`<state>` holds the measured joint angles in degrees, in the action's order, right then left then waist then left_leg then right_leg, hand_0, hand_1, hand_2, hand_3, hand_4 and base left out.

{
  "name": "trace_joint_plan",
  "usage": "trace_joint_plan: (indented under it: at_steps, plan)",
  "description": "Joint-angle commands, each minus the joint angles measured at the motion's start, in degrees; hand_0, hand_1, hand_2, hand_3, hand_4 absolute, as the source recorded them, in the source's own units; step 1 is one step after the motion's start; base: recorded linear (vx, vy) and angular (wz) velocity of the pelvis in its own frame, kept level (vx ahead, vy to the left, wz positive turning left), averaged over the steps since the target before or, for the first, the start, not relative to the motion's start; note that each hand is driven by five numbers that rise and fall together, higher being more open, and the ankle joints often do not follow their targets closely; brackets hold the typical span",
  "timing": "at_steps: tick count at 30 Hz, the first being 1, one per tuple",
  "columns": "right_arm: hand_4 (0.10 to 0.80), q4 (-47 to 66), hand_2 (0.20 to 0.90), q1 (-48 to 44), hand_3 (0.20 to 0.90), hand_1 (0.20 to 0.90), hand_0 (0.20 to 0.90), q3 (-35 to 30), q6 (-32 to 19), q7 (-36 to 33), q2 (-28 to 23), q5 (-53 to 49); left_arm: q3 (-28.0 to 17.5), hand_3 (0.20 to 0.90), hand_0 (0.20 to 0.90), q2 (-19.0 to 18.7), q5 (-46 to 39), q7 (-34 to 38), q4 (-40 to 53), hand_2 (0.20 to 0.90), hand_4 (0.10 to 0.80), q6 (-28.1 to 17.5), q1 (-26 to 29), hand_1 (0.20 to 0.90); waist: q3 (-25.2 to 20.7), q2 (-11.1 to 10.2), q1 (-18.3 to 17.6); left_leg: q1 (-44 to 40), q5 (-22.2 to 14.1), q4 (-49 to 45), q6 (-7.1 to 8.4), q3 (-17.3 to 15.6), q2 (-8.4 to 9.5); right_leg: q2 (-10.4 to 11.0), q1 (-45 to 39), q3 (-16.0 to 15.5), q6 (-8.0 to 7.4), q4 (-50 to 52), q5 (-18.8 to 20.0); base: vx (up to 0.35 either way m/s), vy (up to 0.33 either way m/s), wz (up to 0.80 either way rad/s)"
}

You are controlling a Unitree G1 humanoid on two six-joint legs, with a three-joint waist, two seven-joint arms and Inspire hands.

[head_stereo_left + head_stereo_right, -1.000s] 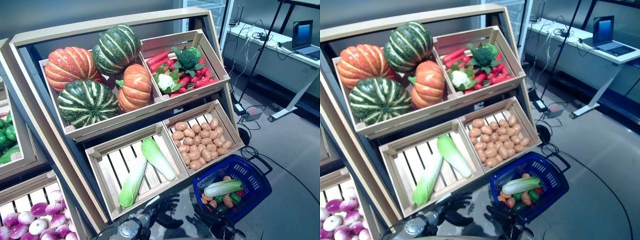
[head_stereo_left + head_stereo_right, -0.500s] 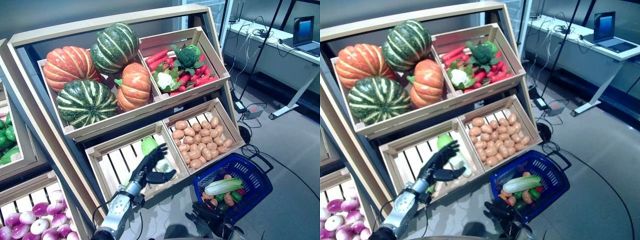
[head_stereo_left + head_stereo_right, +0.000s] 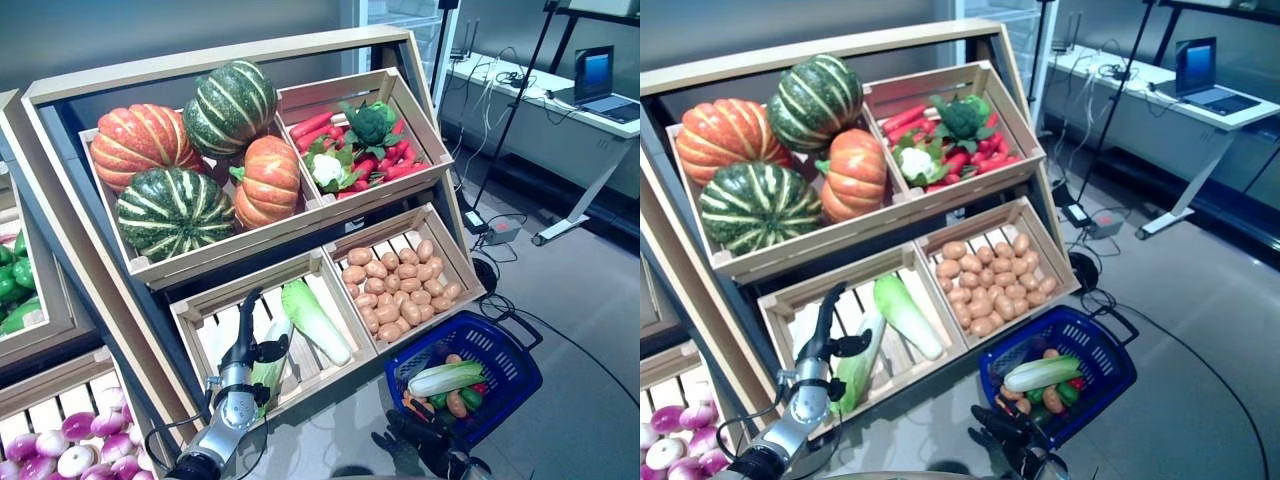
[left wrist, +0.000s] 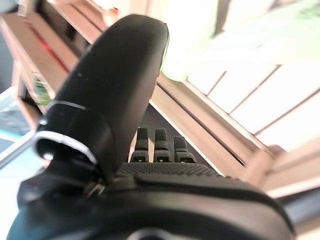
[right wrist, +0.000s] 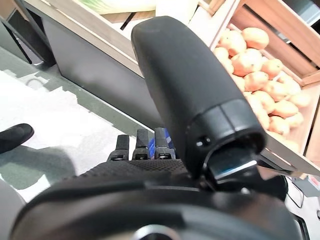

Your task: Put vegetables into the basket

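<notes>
Two long green-white cabbages lie in the lower left crate (image 3: 200, 310): one (image 3: 315, 318) at the middle, one (image 3: 268, 368) towards the front. My left hand (image 3: 243, 345) reaches into this crate, open, its fingers straight up and its thumb out over the front cabbage; I cannot tell whether it touches. Its wrist view shows pale cabbage (image 4: 240, 35) and slats past the thumb. The blue basket (image 3: 520, 350) stands on the floor at lower right with a cabbage (image 3: 445, 377), potatoes and green pieces inside. My right hand (image 3: 408, 447) hangs open near the basket's near rim, holding nothing.
The slanted shelf also carries a pumpkin crate (image 3: 175, 165), a crate of carrots, broccoli and cauliflower (image 3: 355, 145), and a potato crate (image 3: 395, 285). Purple onions (image 3: 70, 445) and green peppers (image 3: 10, 285) lie at the left. A desk with a laptop (image 3: 595, 75) stands behind.
My left hand rose from the bottom edge into the cabbage crate, then moved left from the middle cabbage to the front one. The right hand stayed low by the basket.
</notes>
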<state>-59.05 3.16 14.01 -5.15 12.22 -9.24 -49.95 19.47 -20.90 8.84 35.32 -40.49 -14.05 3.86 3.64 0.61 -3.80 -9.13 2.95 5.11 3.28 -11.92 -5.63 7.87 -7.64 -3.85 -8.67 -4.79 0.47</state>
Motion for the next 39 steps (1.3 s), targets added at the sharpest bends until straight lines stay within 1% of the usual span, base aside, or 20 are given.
trace_joint_plan:
  at_steps: [1,3,5,7,8,10,12,13,18,24,26,29,30,32,34,37,39]
  plan:
    - [0.8,7.45,0.9,-2.5,0.9,0.9,0.9,0.87,-2.7,1.93,-0.15,-1.91,-3.35,0.9,0.9,0.34,-2.24,4.28,-4.89,0.9,0.8,-2.0,13.57,0.9,3.03,-0.36,-0.99,3.13,-5.34,-10.84,0.41,2.39,-0.83,1.31,2.2,-2.59,3.81,8.58,-1.34,-0.073,0.025,-0.07]
    - [0.8,8.73,0.9,-3.76,0.9,0.9,0.9,1.74,-2.7,2.19,-1.09,-3.14,-2.79,0.9,0.9,0.19,-3.21,5.17,-6.62,0.9,0.8,-2.48,15.82,0.9,5.2,-0.55,-1.33,7.12,-6.86,-16.71,0.71,2.79,-1.34,1.81,6.03,-2.28,4.15,13.97,-3.08,-0.151,0.033,-0.17]
    - [0.8,9.31,0.9,-5.7,0.9,0.9,0.9,2.56,-2.53,1.86,-2.31,-4.68,-1.45,0.9,0.9,-0.81,-4.46,5.67,-7.73,0.9,0.8,-1.56,18.55,0.9,7.3,-0.82,-1.66,11.09,-8.42,-21.81,0.87,2.47,-2.07,2.54,10.04,-1.77,4.46,18.5,-4.42,-0.185,0.046,-0.16]
    - [0.8,9.42,0.9,-6.39,0.9,0.9,0.9,2.81,-2.44,1.66,-2.68,-5.41,-0.97,0.9,0.9,-1.09,-5.87,5.67,-8.2,0.9,0.8,-1.03,19.46,0.9,7.89,-0.85,-1.77,12.66,-9.11,-23.85,0.82,2.47,-2.28,2.73,11.68,-1.54,4.61,20.57,-5.09,-0.122,0.043,-0.12]
    - [0.8,9.43,0.9,-7.93,0.9,0.9,0.9,3.39,-2.66,1.47,-3.26,-6.64,-0.71,0.9,0.9,-1.86,-8.38,6.39,-10.21,0.9,0.8,-1.33,21.41,0.9,9.42,-0.97,-1.96,16.79,-10.71,-28.94,0.81,2.85,-2.69,3.4,15.6,-0.99,4.97,25.61,-6.58,-0.204,0.067,-0.15]
    - [0.8,9.18,0.9,-9.59,0.9,0.9,0.9,3.77,-2.85,1.47,-3.85,-7.49,-0.55,0.9,0.9,-2.65,-9.42,6.36,-12.33,0.9,0.8,-2.05,23.47,0.9,10.91,-1.22,-2.16,20.61,-12.04,-32.85,0.52,3.28,-2.86,4.13,19.39,-0.57,5.2,29.88,-7.69,-0.226,0.071,-0.2]
    - [0.8,9.22,0.9,-10.42,0.9,0.9,0.9,4.02,-2.99,1.25,-4.1,-7.88,-0.33,0.9,0.9,-3.04,-9.83,6.5,-13.06,0.9,0.8,-2.03,24.52,0.9,11.73,-1.39,-2.26,22.65,-12.82,-35.05,0.46,3.67,-3.02,4.53,21.37,-0.26,5.16,32.05,-8.15,-0.152,0.047,-0.3]
    - [0.8,9.49,0.9,-11.81,0.9,0.9,0.9,4.4,-3.0,0.66,-4.42,-8.18,0.1,0.9,0.9,-3.69,-10.77,6.61,-13.93,0.9,0.8,-1.58,26.17,0.9,12.88,-1.6,-2.52,24.8,-13.75,-37.3,0.35,4.04,-3.23,4.74,23.65,0.33,5.16,34.48,-8.79,-0.166,0.05,-0.22]
    - [0.8,8.84,0.9,-15.14,0.9,0.9,0.9,4.74,-3.24,0.13,-5.53,-8.8,0.02,0.9,0.9,-5.39,-15.13,5.86,-16.94,0.9,0.8,-1.2,29.78,0.9,15.18,-1.88,-3.19,28.87,-15.55,-41.66,0.0,3.81,-4.03,4.59,28.7,1.61,5.17,40.03,-10.53,-0.141,0.051,-0.12]
    - [0.8,6.73,0.9,-17.9,0.9,0.9,0.9,4.51,-3.17,0.53,-6.72,-10.86,-0.25,0.9,0.9,-7.27,-17.51,4.4,-21.22,0.9,0.8,-0.81,33.71,0.9,16.68,-2.28,-3.72,33.18,-17.89,-47.38,0.33,3.76,-5.26,4.45,33.3,2.15,5.34,45.62,-12.39,-0.068,0.027,-0.07]
    - [0.8,6.1,0.9,-18.31,0.9,0.9,0.9,4.12,-3.42,1.16,-7.47,-11.67,-0.23,0.9,0.9,-8.45,-18.73,3.11,-22.6,0.9,0.8,-0.34,35.32,0.9,17.18,-2.38,-3.95,34.92,-19.12,-49.92,0.32,3.81,-5.76,4.5,35.16,2.33,5.34,47.93,-13.33,-0.048,0.021,-0.02]
    - [0.8,5.96,0.9,-19.07,0.9,0.9,0.9,3.75,-3.87,1.08,-7.75,-12.48,-0.05,0.9,0.9,-8.96,-20.62,2.88,-23.98,0.9,0.8,0.82,37.01,0.9,17.77,-2.38,-4.27,37.28,-20.28,-52.77,0.32,4.16,-6.09,4.36,37.68,2.72,5.27,50.58,-14.14,-0.023,0.026,0.0]
    - [0.8,5.73,0.9,-19.29,0.9,0.9,0.9,3.68,-4.2,1.29,-7.82,-12.84,-0.05,0.9,0.9,-8.99,-21.23,3.27,-24.69,0.9,0.8,1.33,37.56,0.9,18.23,-2.33,-4.37,37.62,-22.39,-54.8,0.69,4.58,-6.26,4.44,38.12,2.95,4.9,52.6,-16.03,0.023,0.031,0.0]
    - [0.8,5.55,0.9,-19.69,0.9,0.9,0.9,3.52,-4.66,1.55,-7.88,-13.18,-0.19,0.9,0.9,-9.19,-21.68,4.06,-25.6,0.9,0.8,1.92,38.4,0.9,18.61,-2.34,-4.49,38.76,-22.92,-56.11,0.68,4.87,-6.42,4.48,39.38,3.1,4.84,53.88,-16.42,-0.022,0.009,-0.01]
    - [0.8,5.59,0.9,-20.23,0.9,0.9,0.9,3.27,-5.17,1.56,-7.93,-13.46,-0.76,0.9,0.9,-9.48,-23.87,5.45,-26.93,0.9,0.8,3.58,39.69,0.9,18.99,-2.42,-4.64,40.61,-23.64,-57.94,0.76,5.23,-6.65,4.6,41.33,3.22,4.68,55.61,-16.98,-0.047,0.012,0.0]
    - [0.8,4.95,0.9,-21.38,0.9,0.9,0.9,3.19,-5.56,1.07,-7.67,-13.9,-1.09,0.9,0.9,-9.37,-23.61,8.4,-28.55,0.9,0.8,4.5,41.19,0.9,19.37,-2.62,-4.47,42.72,-24.12,-59.64,0.98,5.99,-6.78,4.71,43.4,3.23,4.52,57.11,-17.29,-0.026,-0.01,0.03]
    - [0.8,4.47,0.9,-21.63,0.9,0.9,0.9,3.3,-5.81,0.89,-7.58,-14.08,-1.01,0.9,0.9,-9.15,-23.83,7.76,-28.93,0.9,0.8,4.93,41.43,0.9,19.39,-2.69,-4.33,43.48,-24.29,-60.06,1.09,6.24,-6.83,4.78,44.14,3.15,4.38,57.5,-17.37,0.0,0.0,0.0]
